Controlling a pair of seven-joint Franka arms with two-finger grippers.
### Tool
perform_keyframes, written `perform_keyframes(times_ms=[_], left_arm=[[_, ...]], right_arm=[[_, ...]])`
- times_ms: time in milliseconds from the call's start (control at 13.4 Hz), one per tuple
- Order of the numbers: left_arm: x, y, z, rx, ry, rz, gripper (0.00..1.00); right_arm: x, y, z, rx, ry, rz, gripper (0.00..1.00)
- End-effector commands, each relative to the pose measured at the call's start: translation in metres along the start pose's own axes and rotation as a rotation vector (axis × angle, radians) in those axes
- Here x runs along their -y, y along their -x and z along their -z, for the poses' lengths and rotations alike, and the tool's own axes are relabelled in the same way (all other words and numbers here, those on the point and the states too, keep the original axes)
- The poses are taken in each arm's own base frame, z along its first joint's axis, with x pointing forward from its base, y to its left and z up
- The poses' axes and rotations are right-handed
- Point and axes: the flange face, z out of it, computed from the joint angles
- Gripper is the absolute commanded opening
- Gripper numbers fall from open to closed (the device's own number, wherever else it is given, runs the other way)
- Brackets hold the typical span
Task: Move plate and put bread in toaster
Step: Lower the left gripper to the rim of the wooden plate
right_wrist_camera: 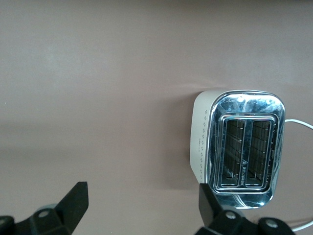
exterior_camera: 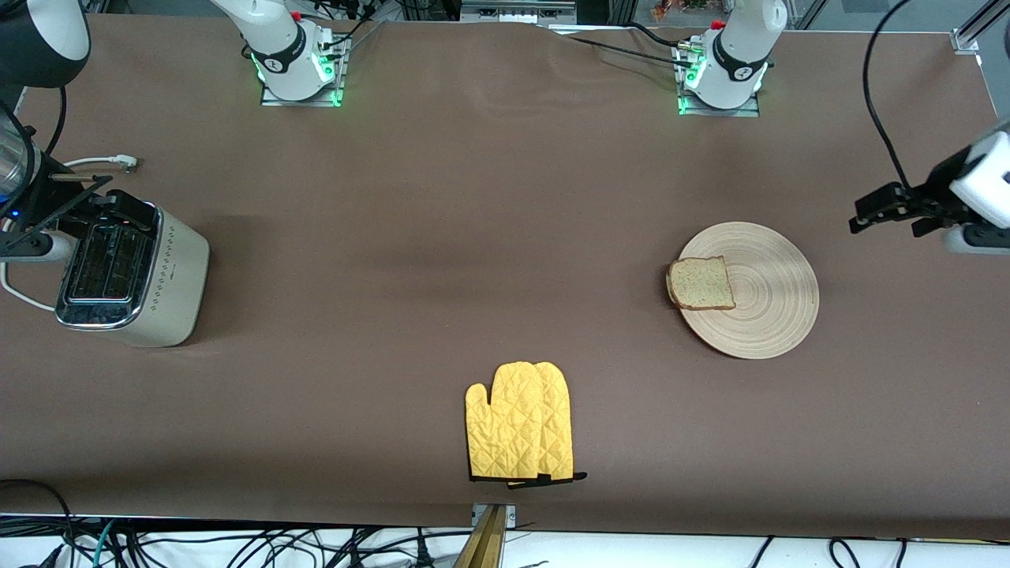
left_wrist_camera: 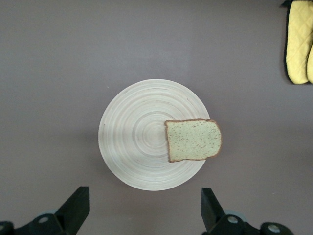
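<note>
Front view: the round pale-wood grooved plate (exterior_camera: 757,296) lies toward the left arm's end of the table. The square speckled brown-crusted bread slice (exterior_camera: 701,284) rests at the plate's 9 o'clock, overhanging the rim. The boxy cream-white chrome-topped toaster (exterior_camera: 130,276) stands at the right arm's end, slots up and empty. A quilted yellow oven mitt (exterior_camera: 521,422) lies nearer the camera, at 8 o'clock from the plate. The left gripper (exterior_camera: 888,213) hangs in the air at the plate's 2 o'clock, holding nothing. The right gripper (exterior_camera: 47,225) hangs above the toaster.

Left wrist view: the left gripper's black fingers (left_wrist_camera: 73,208) stand wide apart, empty, with the plate and bread centred ahead, probably lined up for a descent onto the plate.

Right wrist view: the right gripper's fingers (right_wrist_camera: 73,203) are likewise spread and empty; the toaster sits beneath one finger. This arm waits.
</note>
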Motion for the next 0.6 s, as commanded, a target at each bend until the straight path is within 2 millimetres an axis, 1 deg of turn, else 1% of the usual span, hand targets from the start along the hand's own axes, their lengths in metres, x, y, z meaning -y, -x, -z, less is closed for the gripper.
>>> perform_keyframes(times_ms=[0, 75, 149, 224, 298, 373, 447, 522], left_arm=[[0.039, -0.017, -0.018, 0.031, 0.115, 0.076, 1.0], [0.051, -0.018, -0.021, 0.031, 0.131, 0.076, 1.0], [0.065, -0.021, -0.031, 0.042, 0.14, 0.025, 1.0], [0.087, -0.02, -0.036, 0.041, 0.149, -0.029, 1.0], [0.104, -0.023, -0.05, 0.053, 0.174, -0.069, 1.0], [0.125, -0.025, -0.06, 0.04, 0.244, -0.069, 1.0], [0.152, -0.024, -0.074, 0.029, 0.32, -0.048, 1.0], [0.173, -0.024, -0.093, 0.033, 0.376, -0.067, 1.0]], right_arm=[[0.002, -0.002, 0.005, 0.0, -0.003, -0.012, 1.0], [0.002, -0.002, 0.005, 0.0, -0.003, -0.014, 1.0], [0.002, -0.002, 0.004, 0.002, -0.003, -0.012, 1.0], [0.002, -0.002, 0.005, 0.0, -0.003, -0.014, 1.0], [0.002, -0.002, 0.005, 0.0, -0.003, -0.014, 1.0], [0.002, -0.002, 0.004, 0.002, -0.003, -0.014, 1.0], [0.002, -0.002, 0.005, 0.0, -0.003, -0.014, 1.0], [0.002, -0.002, 0.005, 0.0, -0.003, -0.014, 1.0]])
